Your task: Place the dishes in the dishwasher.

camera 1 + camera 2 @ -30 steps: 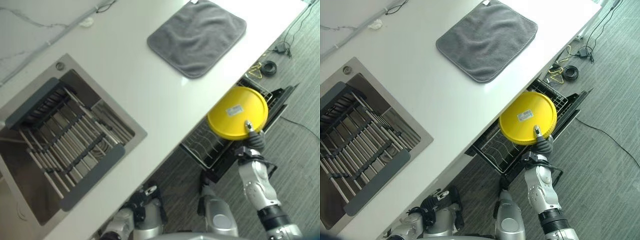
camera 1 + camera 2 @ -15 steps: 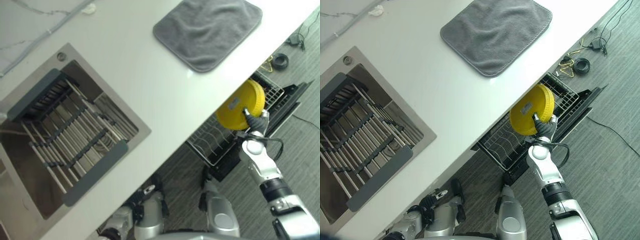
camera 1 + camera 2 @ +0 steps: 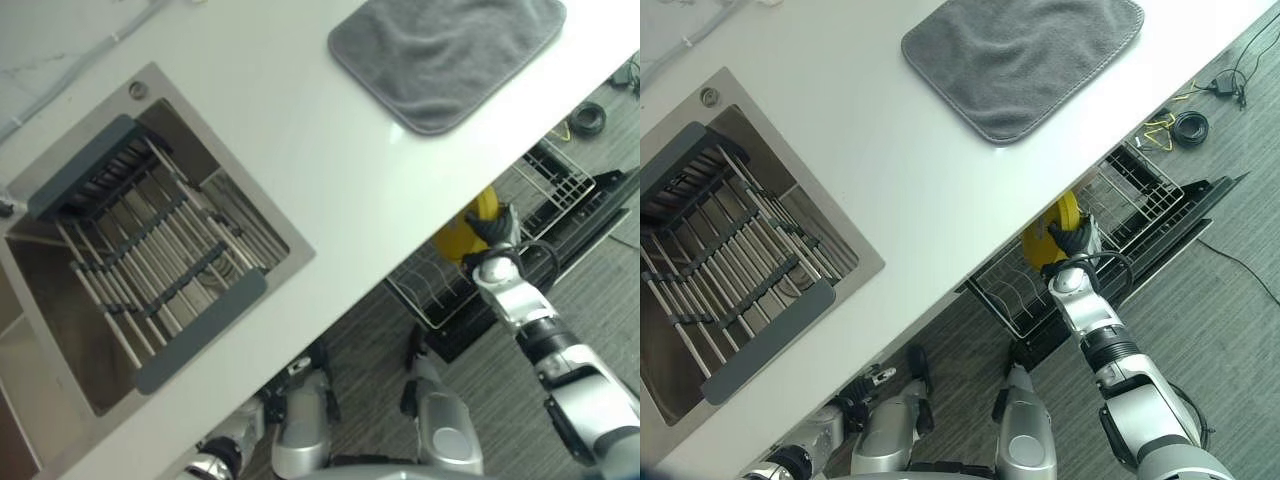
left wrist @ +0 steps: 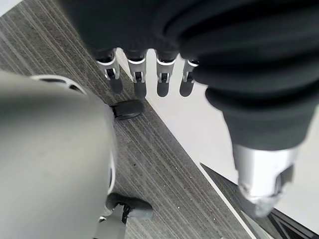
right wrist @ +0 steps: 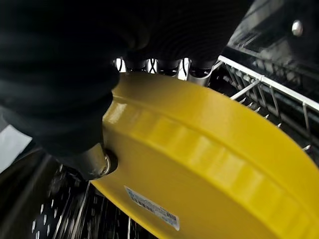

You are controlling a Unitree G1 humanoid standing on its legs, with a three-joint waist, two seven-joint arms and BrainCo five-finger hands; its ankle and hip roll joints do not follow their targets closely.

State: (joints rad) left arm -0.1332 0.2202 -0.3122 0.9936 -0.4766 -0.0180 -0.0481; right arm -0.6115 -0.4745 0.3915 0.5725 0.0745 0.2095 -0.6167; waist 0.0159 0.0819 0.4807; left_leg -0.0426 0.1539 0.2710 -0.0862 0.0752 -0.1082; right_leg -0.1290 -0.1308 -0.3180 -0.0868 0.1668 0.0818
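Your left hand [image 4: 149, 74] hangs idle well above the floor at 7 o'clock, fingers straight and slack. Right hand [image 3: 1070, 238] at 4 o'clock is clamped on the yellow plate [image 5: 209, 169], thumb against its underside, fingers over the rim. The plate is on edge just above the wire rack [image 3: 1015, 295] of the open dishwasher, tucked under the counter edge [image 3: 970, 240]. Risk: it catches a tine or the counter lip and twists loose. Grey mat [image 3: 1025, 60] sits far at 1 o'clock
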